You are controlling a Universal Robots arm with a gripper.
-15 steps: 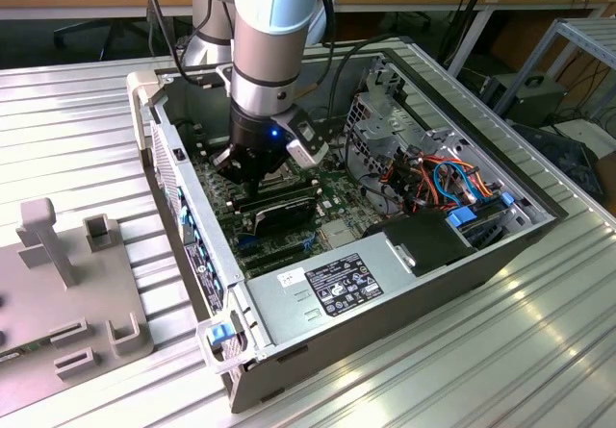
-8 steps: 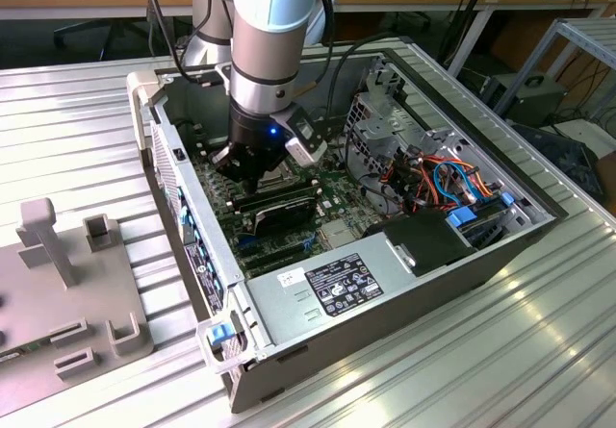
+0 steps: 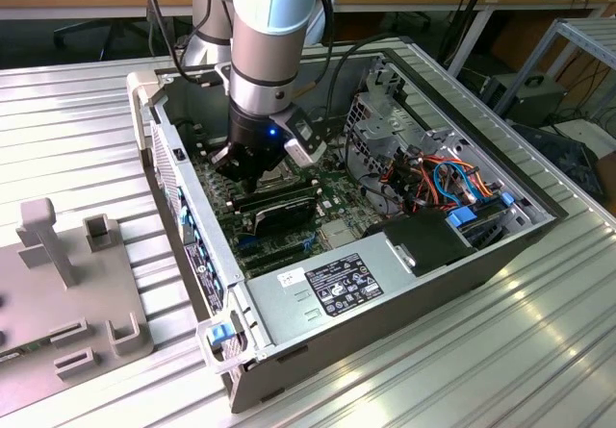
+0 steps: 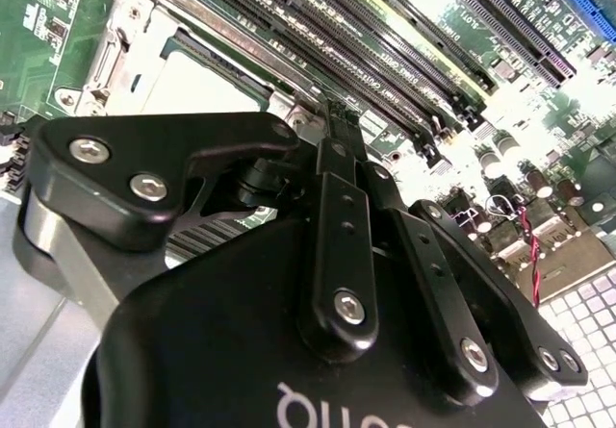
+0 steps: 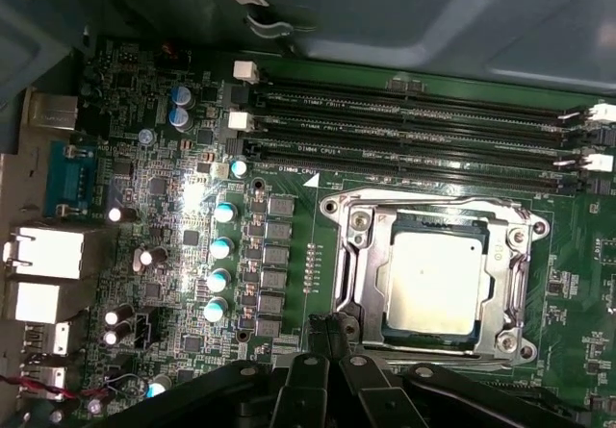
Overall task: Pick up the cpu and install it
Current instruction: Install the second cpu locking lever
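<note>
One cpu point(image 5: 435, 281) already sits in its socket frame point(image 5: 358, 255); the tool point(image 5: 332, 327) hangs just beside it, fingers pressed together, holding nothing. Install looks nearly done, I'd guess.

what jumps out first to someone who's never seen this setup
The pale blue robot arm plunging into the open computer case, its gripper low over the green motherboard. In the first wrist view, the silver cpu sits in its metal socket frame, beside the long black memory slots.
</note>
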